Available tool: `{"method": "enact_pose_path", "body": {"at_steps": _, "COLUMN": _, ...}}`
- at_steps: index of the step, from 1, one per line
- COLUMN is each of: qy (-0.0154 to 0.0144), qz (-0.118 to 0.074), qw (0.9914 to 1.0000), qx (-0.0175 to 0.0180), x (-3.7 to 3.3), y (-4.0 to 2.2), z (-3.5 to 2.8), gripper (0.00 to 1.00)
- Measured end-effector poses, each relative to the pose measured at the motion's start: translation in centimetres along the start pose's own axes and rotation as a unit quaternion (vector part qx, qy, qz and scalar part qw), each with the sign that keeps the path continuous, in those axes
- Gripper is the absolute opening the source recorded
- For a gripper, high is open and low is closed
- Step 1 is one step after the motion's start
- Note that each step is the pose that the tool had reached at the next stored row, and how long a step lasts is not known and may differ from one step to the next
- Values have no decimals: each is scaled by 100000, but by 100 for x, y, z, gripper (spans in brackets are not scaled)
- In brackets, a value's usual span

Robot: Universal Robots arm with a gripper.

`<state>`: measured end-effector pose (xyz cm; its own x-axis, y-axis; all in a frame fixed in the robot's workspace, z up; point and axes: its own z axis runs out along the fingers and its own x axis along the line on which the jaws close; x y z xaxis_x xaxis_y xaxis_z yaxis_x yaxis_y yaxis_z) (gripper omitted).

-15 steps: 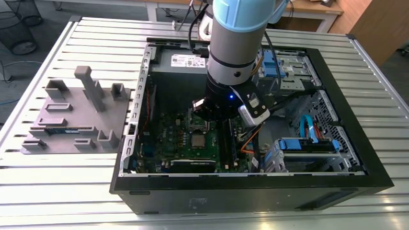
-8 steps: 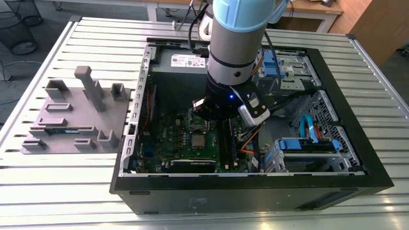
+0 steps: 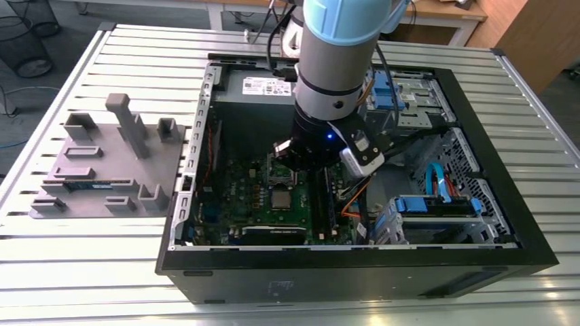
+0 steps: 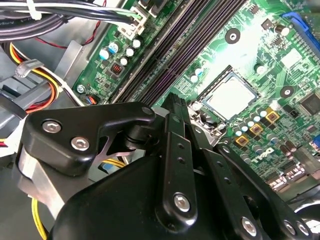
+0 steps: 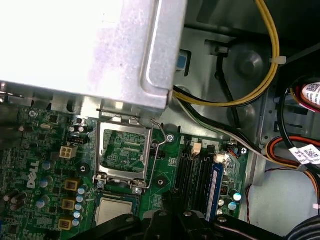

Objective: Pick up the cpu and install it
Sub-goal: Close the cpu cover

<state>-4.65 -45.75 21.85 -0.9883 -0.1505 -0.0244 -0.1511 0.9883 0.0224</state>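
Small square silver-topped cpu (image 4: 230, 97) lies flat in motherboard socket, inside open black computer case (image 3: 363, 278) on slatted metal table (image 3: 91, 272). Judged seated: nothing grips it. Black gripper (image 4: 171, 102) hovers near socket edge; cannot tell whether spread or pressed together. Silver metal socket frame (image 5: 100, 150) hinged up, so cpu uncovered. Dark memory slots (image 4: 165, 50) and yellow cables (image 5: 265, 65) crowd close. Grey tray (image 3: 100, 163) with green memory stick (image 3: 91, 184) well apart, outside case.

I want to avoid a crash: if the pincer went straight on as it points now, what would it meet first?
Probably the motherboard, between the memory slots and the seated cpu, judging by the second wrist view; depth is unclear.
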Motion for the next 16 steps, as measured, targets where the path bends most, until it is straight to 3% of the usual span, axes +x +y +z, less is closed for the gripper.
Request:
{"method": "enact_pose_path", "body": {"at_steps": 4, "qy": 58, "qz": -2858, "qw": 99959, "qx": -81, "x": -1, "y": 1, "z": 5, "gripper": 11}}
{"method": "enact_pose_path", "body": {"at_steps": 9, "qy": 135, "qz": -6602, "qw": 99782, "qx": -176, "x": -1, "y": 1, "z": 7, "gripper": 11}}
{"method": "enact_pose_path", "body": {"at_steps": 16, "qy": 132, "qz": -6744, "qw": 99772, "qx": -205, "x": -7, "y": 39, "z": 12, "gripper": 11}}
